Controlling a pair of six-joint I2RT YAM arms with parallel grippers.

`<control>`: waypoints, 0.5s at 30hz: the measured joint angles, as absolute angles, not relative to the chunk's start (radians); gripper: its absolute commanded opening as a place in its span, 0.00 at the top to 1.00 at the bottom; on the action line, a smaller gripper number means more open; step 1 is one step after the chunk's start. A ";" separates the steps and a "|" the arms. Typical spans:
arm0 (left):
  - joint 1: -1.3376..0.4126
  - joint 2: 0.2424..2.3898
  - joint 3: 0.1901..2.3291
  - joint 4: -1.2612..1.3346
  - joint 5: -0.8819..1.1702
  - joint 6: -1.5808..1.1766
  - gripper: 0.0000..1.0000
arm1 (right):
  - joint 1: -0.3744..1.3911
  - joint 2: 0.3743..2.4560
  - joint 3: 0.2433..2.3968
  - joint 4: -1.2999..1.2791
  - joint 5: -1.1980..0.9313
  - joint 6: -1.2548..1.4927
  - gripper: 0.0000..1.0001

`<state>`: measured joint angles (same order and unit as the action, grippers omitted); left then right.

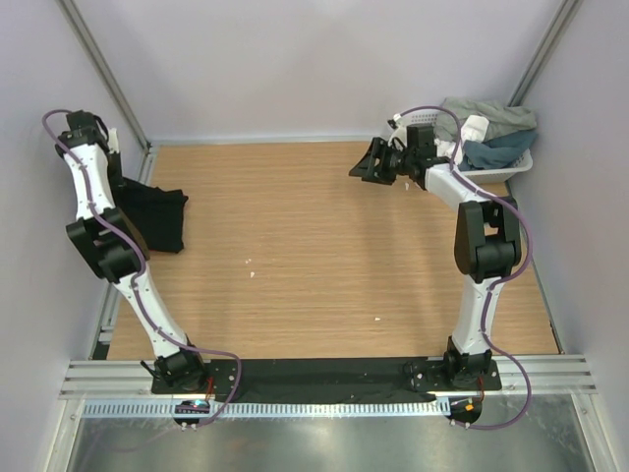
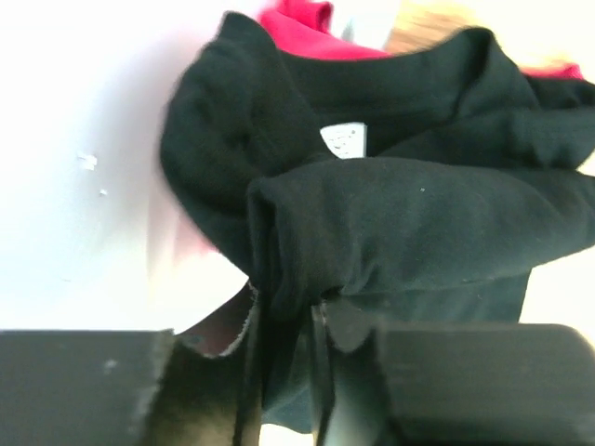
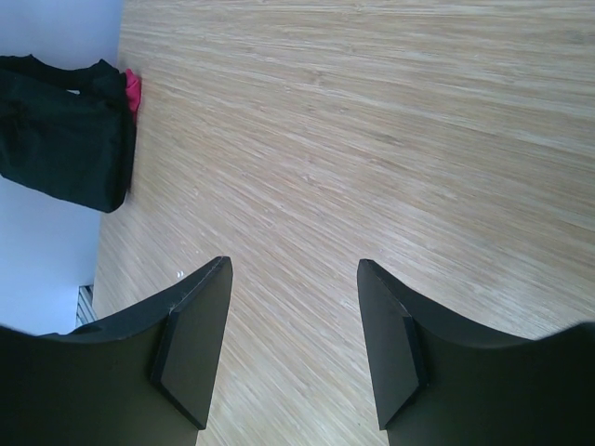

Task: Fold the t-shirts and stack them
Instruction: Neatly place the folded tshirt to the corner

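Observation:
The black t-shirt [image 1: 157, 218] lies bunched at the table's left edge. In the left wrist view it [image 2: 418, 223] fills the middle and right of the frame, showing a small white tag [image 2: 344, 139]. The pink t-shirt [image 2: 302, 23] peeks out behind it. My left gripper [image 1: 126, 189] is at the shirt's left side, and in its wrist view [image 2: 316, 358] it is shut on a fold of the black cloth. My right gripper [image 1: 369, 162] hovers open and empty over the back right of the table, its jaws wide apart over bare wood [image 3: 293, 265]. From there the black shirt [image 3: 65, 130] and a pink edge [image 3: 133, 90] show far off.
A white plastic basket [image 1: 506, 175] with grey and teal clothes stands at the back right corner, just behind the right gripper. White walls close in the table on three sides. A metal rail runs along the near edge by the arm bases.

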<state>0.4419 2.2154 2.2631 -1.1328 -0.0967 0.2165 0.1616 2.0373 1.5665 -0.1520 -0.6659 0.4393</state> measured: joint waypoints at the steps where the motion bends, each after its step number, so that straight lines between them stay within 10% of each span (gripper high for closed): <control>1: 0.439 2.216 2.257 -1.122 -0.110 0.215 0.69 | 0.163 2.037 1.567 -0.152 -0.665 0.439 0.37; 7: 0.390 2.213 2.162 -0.991 -0.250 0.224 0.30 | 0.170 2.037 1.567 -0.158 -0.662 0.425 0.38; 15: 0.163 2.090 1.982 -0.819 -0.355 0.273 0.13 | 0.173 2.037 1.566 -0.159 -0.648 0.410 0.38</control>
